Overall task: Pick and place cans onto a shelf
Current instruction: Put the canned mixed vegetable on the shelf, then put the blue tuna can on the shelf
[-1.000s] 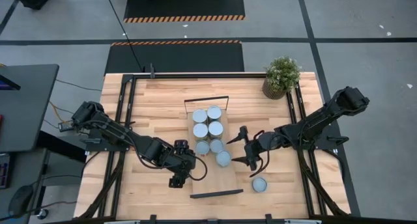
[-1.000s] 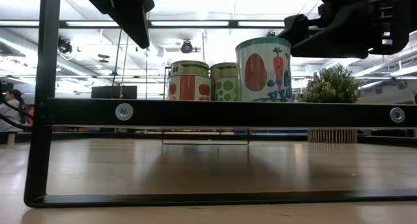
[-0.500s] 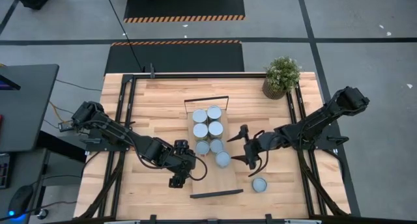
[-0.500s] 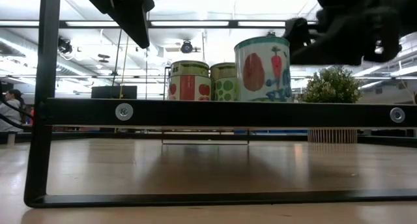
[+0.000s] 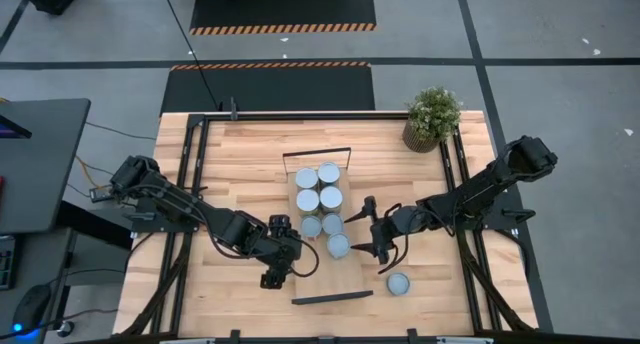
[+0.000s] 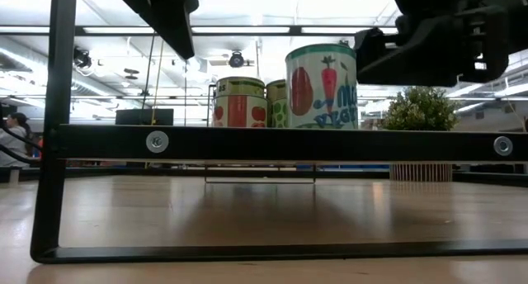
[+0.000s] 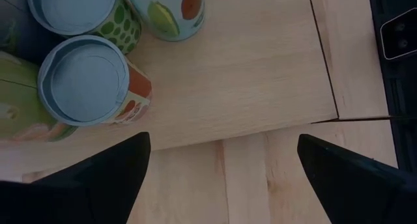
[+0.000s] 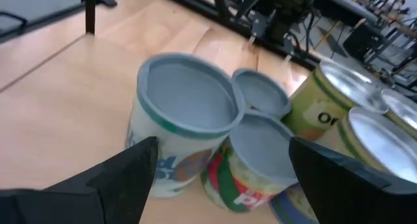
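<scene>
The light-wood shelf (image 5: 346, 275) stands at the table's middle, with its black end frame (image 6: 264, 142) nearest the low view. Several cans with pale blue-grey tops stand on it in two rows (image 5: 318, 198). The nearest can (image 5: 339, 245) stands upright on the shelf and also shows in the low view (image 6: 322, 86) and the right wrist view (image 8: 186, 116). My right gripper (image 5: 368, 231) is open just right of that can, both fingers on that side of it (image 8: 223, 146). One more can (image 5: 398, 283) stands on the table near the right gripper. My left gripper (image 5: 295, 256) is open and empty at the shelf's left edge. My right gripper comes level from the table's right side at the nearest can. One finger (image 8: 133, 165) lies close against the can's lower side wall (image 8: 159, 162). I cannot tell whether it touches. The can stands upright on the shelf.
A potted plant (image 5: 432, 117) stands at the far right of the table. Black rails (image 5: 186, 184) run along both sides of the table. The left wrist view shows several cans (image 7: 85, 81) and bare shelf board (image 7: 260, 68) beside them.
My right gripper has gone a little toward the table's left edge, staying open. The nearest can has slid a little to the left along the shelf and turned about its axis, staying upright.
</scene>
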Controlling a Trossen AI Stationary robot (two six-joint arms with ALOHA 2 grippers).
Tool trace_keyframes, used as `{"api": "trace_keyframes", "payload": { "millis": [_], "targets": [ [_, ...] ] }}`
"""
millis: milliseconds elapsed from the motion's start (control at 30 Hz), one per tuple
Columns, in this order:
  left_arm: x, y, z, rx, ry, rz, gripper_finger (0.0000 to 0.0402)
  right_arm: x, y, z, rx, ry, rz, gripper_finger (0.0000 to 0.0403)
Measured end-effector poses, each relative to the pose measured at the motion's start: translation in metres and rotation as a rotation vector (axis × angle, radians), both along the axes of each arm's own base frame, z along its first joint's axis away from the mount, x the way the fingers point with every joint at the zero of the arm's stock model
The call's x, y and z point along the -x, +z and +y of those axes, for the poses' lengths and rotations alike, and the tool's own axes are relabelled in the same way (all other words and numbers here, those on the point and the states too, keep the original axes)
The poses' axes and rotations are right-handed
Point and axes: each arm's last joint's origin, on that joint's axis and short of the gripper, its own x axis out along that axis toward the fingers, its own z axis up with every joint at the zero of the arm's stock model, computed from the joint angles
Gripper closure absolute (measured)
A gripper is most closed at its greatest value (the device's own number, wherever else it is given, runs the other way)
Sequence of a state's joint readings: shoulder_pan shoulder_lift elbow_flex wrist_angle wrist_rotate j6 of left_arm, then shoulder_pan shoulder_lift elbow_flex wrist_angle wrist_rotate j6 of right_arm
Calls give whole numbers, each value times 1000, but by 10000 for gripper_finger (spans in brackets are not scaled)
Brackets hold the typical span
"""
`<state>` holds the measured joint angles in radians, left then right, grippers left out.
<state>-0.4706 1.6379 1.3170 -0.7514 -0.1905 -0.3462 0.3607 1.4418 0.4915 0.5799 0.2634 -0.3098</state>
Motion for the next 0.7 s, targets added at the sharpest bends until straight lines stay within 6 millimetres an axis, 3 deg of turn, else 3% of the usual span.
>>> {"api": "trace_keyframes", "payload": {
  "millis": [300, 433, 600, 700],
  "targets": [
    [-1, 0, 1, 7, 10, -6, 8, 5, 3, 3, 11, -21, 10, 49],
    [-1, 1, 1, 4, 3, -8, 8, 21, 14, 10, -103, 51, 99, 49],
    [-1, 1, 0, -8, -21, -12, 8, 36, 14, 15, -370, 243, 309, 49],
    [-1, 1, 1, -9, -19, -12, 8, 42, 6, 21, -436, 273, 365, 49]
  ]
}}
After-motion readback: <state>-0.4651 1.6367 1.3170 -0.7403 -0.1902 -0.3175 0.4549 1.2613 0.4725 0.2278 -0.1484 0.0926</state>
